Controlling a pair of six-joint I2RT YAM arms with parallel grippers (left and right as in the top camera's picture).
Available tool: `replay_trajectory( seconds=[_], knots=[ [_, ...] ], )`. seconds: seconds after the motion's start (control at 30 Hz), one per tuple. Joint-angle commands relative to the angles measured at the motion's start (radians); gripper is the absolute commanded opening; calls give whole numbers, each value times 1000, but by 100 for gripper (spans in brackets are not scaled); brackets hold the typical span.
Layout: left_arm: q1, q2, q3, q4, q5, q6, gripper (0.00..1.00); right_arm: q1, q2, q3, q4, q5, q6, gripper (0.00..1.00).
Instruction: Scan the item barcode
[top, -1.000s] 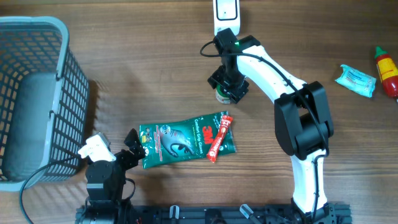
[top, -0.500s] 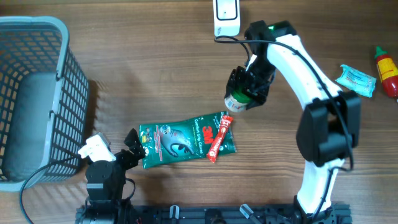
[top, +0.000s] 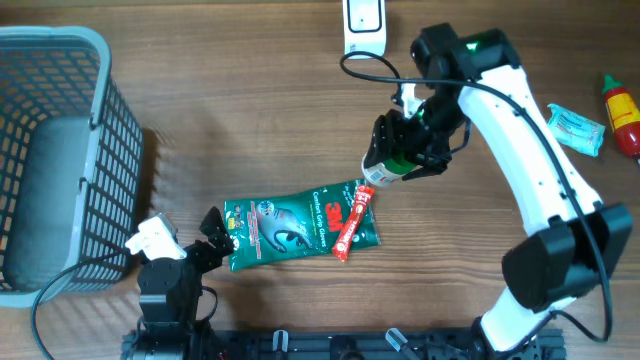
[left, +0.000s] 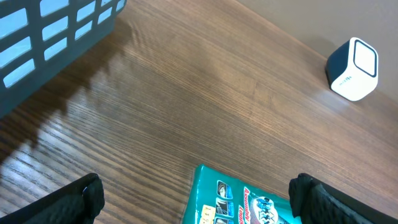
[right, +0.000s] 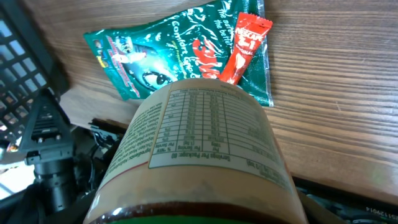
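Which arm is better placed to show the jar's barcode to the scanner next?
Right. The right fingers hold the jar in the air, close to the scanner. The left fingers stand open and empty beside the green pouch, much farther from the scanner.

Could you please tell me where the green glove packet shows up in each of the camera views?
Overhead: the green packet lies flat on the table, lower centre.
Left wrist: only one end of the packet shows, at the bottom edge.
Right wrist: the packet is at upper centre, beyond the jar.
Shared landmark: the basket, at the left in every view.
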Motion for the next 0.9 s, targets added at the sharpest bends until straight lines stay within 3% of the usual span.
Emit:
replay_trajectory(
  seconds=[0.0,0.87],
  knots=[
    [6,-5,0,-3,9,-5,100,2,-55,-1,0,-24,-20,63],
    [6,-5,0,-3,9,-5,100,2,-55,-1,0,-2,-24,64]
  ],
)
